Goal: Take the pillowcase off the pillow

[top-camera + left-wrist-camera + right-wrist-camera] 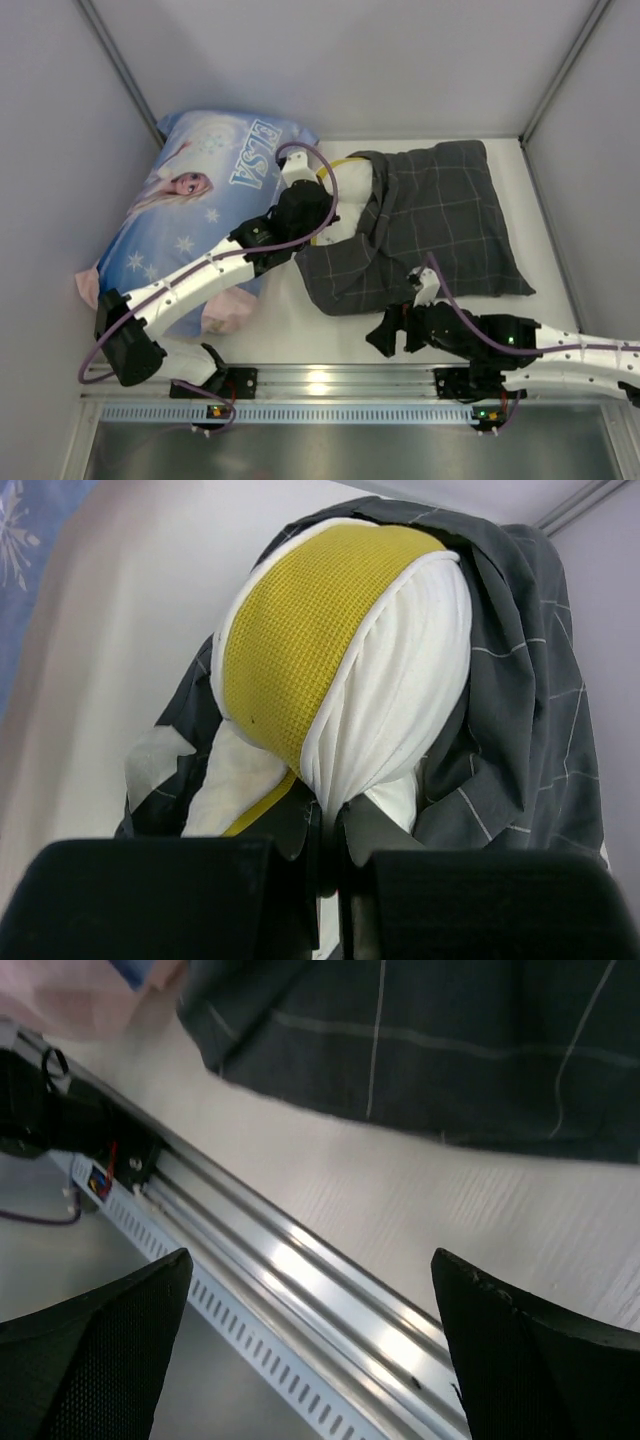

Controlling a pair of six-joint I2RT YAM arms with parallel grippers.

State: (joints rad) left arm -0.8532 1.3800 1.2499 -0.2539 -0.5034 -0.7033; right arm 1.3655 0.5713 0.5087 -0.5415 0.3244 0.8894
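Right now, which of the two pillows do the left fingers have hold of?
The white pillow with the yellow band, half out of the grey checked pillowcase; not the blue ELSA pillow beside it.

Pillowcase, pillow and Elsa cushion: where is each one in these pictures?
pillowcase (450, 215), top view, middle of its grey checked fabric.
pillow (400, 680), left wrist view, bare white end poking out of the case.
Elsa cushion (200, 190), top view, on the printed face.

- "ELSA" (255, 152): the only word that can be read, in large blue capitals, seen in the top view.
- It is printed on the light blue cartoon-print pillow (170, 250), near its far end, the letters running tilted beside the printed girl's figure.
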